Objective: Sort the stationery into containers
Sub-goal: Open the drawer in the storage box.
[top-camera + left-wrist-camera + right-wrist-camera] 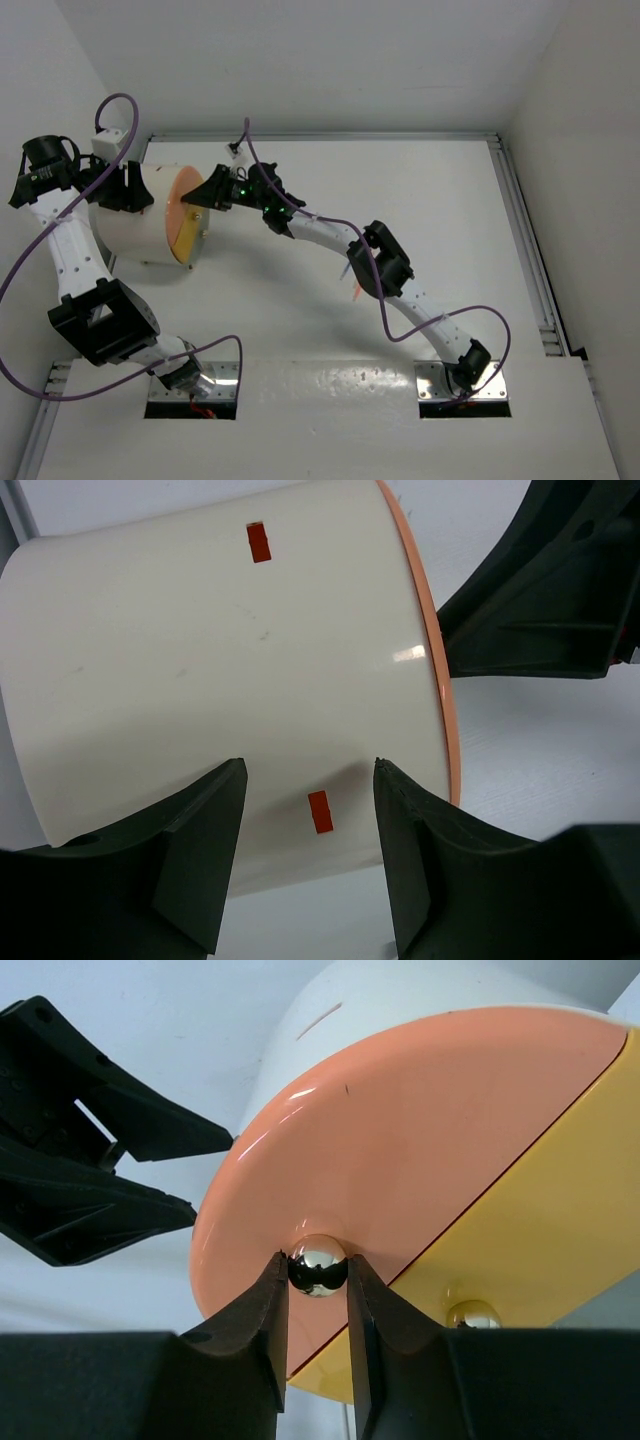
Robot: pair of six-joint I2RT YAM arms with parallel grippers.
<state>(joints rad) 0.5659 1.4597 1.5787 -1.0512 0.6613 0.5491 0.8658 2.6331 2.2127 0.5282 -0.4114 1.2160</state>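
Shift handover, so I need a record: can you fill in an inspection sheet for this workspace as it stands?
Surface: white table, no spills seen.
Job's things: white drum with orange face and yellow section; thin orange item by the right forearm, too small to identify.
Clutter: nothing seen.
Grippers: right gripper shut on the orange face's metal knob; left gripper open at the drum's wall.
Cables: purple cables loop along both arms.
Surroundings: white walls; metal rail along the table's right edge.

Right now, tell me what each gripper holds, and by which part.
Right gripper: fingers pinch the metal knob on the orange face of the drum, by its sides. Left gripper: open by the drum, holding nothing.
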